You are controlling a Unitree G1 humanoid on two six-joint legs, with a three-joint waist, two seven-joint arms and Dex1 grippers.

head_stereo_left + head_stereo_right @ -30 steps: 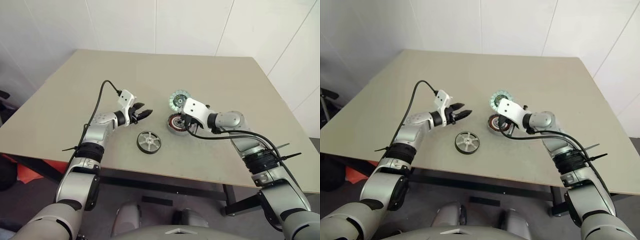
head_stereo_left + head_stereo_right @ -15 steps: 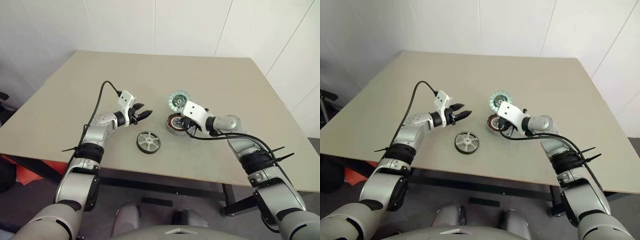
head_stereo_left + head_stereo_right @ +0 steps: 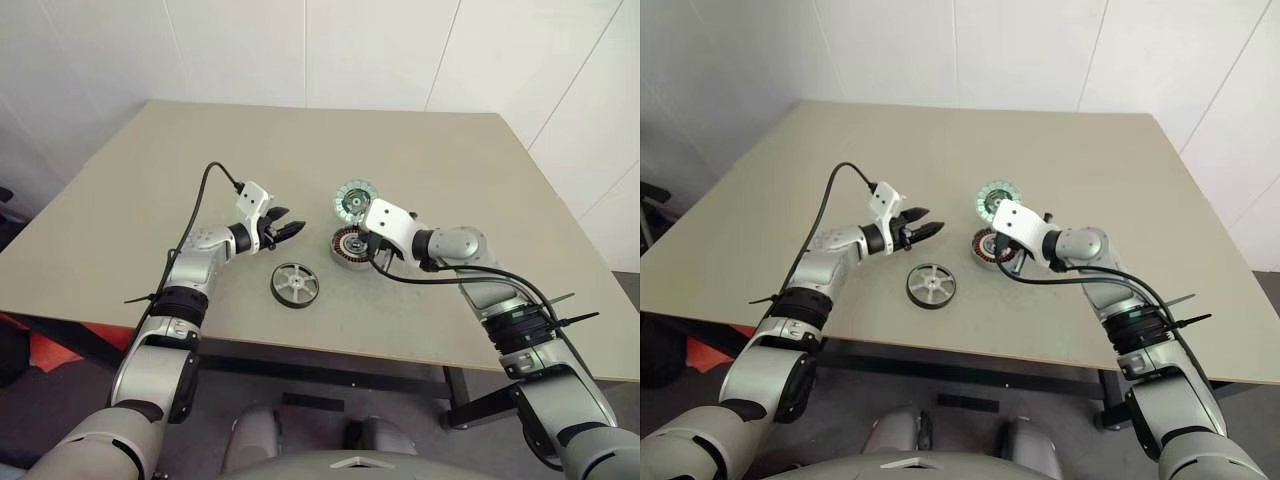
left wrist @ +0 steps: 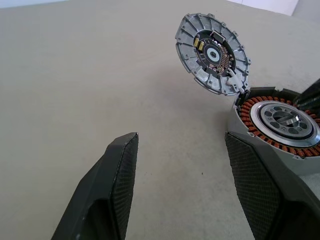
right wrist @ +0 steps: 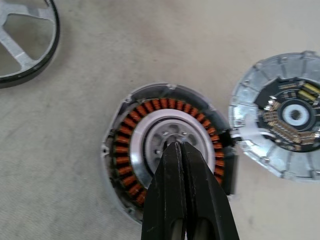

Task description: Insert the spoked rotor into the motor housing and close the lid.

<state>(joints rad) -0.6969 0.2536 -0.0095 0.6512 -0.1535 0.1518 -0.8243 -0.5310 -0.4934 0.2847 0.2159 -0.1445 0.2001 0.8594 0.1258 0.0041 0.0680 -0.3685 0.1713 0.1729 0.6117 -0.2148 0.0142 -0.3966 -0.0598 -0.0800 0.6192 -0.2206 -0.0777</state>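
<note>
On the worktop point(image 3: 420, 150), the left claw point(image 3: 290, 228) hovers with its fingers spread apart, holding nothing. Nearer the front edge lies the spoked rotor point(image 3: 297, 284), flat. Right of it sits the motor housing point(image 5: 170, 150), open, with copper windings ringing a silver centre. The right claw point(image 5: 181, 150), fingers pressed together and empty, points at that centre. The lid point(image 5: 284, 135) lies open beside the housing, touching its rim.

Table point(image 3: 420, 150): beige, matte top, faintly speckled; near edge beige too. Dark metal frame under table point(image 3: 330, 372), crossbar running along near edge, leg at right. White panelled wall point(image 3: 300, 50) behind table, thin vertical seams between panels. Red-orange object point(image 3: 55, 350) on floor below table's left near corner, partly hidden. Dark object point(image 3: 655, 190) at left margin, beside table; cannot tell what.
</note>
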